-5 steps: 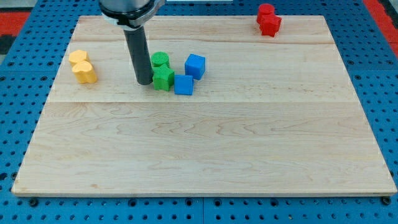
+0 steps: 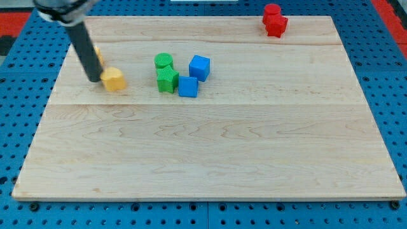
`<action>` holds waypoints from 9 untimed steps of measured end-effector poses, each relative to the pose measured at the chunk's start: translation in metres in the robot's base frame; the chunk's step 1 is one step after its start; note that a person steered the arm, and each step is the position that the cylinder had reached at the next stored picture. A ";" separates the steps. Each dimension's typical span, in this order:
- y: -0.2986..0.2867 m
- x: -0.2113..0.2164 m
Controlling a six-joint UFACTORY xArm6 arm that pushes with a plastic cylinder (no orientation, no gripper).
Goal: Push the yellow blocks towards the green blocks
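My tip (image 2: 94,79) rests on the board just left of a yellow block (image 2: 114,79), touching or nearly touching it. A second yellow block (image 2: 98,56) is mostly hidden behind the rod, only its right edge showing. A green cylinder (image 2: 163,61) and a green block (image 2: 167,80) below it sit close together right of the yellow blocks, a gap of bare board between them and the nearer yellow block.
Two blue cubes (image 2: 199,67) (image 2: 187,86) sit against the right of the green blocks. Two red blocks (image 2: 275,20) stand at the view's top right edge of the wooden board (image 2: 210,146).
The rod has swung from beside the green blocks to the left. One yellow block has slid right, towards the green blocks; the other is now behind the rod.
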State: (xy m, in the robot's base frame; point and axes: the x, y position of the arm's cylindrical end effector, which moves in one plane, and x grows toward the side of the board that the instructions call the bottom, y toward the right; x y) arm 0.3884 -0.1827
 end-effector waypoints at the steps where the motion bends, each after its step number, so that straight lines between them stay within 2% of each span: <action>1: -0.038 0.015; 2: -0.065 0.018; 3: 0.010 0.017; 4: 0.024 0.013; 5: -0.072 -0.008; 6: -0.122 -0.026; 7: -0.092 -0.078; 8: -0.038 -0.071; 9: -0.019 -0.045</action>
State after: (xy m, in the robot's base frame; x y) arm 0.3432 -0.2022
